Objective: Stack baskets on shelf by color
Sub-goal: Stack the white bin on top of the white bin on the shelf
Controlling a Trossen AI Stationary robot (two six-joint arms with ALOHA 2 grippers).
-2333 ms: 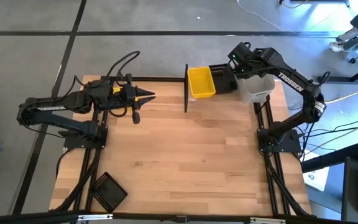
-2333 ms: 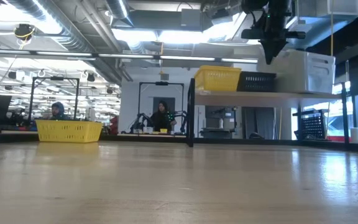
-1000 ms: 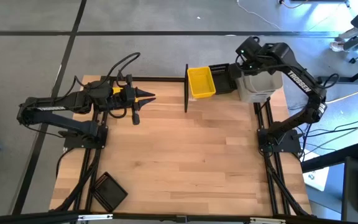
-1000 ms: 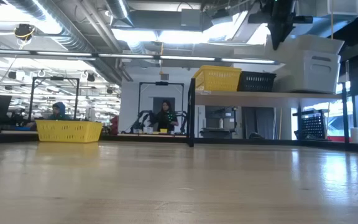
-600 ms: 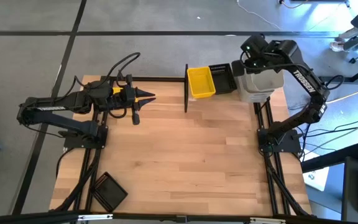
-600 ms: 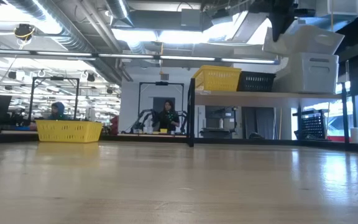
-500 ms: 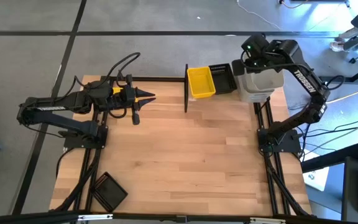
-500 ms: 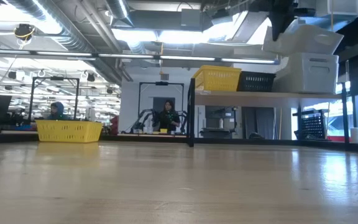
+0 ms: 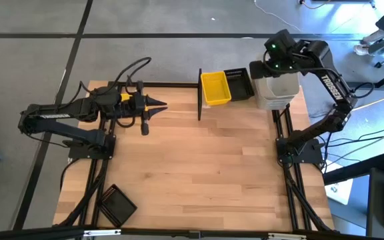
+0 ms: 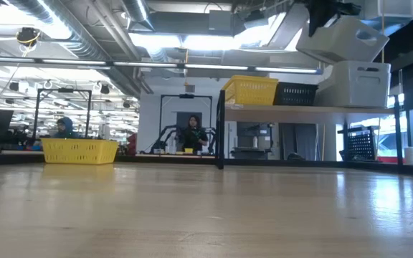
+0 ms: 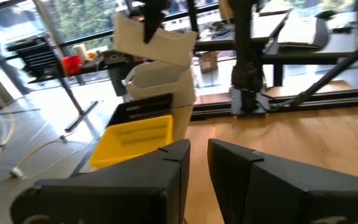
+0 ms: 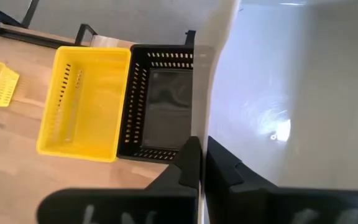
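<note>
On the shelf [image 10: 300,109] at the table's far right stand a yellow basket [image 9: 215,88], a black slatted basket [image 9: 240,83] and a whitish basket [image 10: 363,82]. My right gripper [image 12: 199,155] is above them, shut on a second whitish basket [image 10: 343,37] that hangs tilted over the first. Another yellow basket [image 10: 79,150] stands on the table at the far left, half under my left arm. My left gripper [image 9: 162,103] hovers there, pointing level at the shelf, with a narrow gap and nothing between its fingers. My right gripper pinches the upper whitish basket's side wall [image 12: 211,106], the one toward the black basket, at its rim. One finger is inside and one outside. The fingers slant down from above. The basket hangs tilted; whether its low corner [image 10: 368,60] touches the basket below, I cannot tell.
A black upright post [image 9: 199,93] marks the shelf's left end. A lone black basket [image 9: 115,203] lies at the table's near left corner. The wide middle of the wooden tabletop [image 9: 199,167] is bare. People sit in the room behind.
My right gripper has risen and tipped further away from straight down, still shut on the upper whitish basket. That basket has come up out of the lower one and now hangs more steeply tilted above it. The lower basket has stayed on the shelf.
</note>
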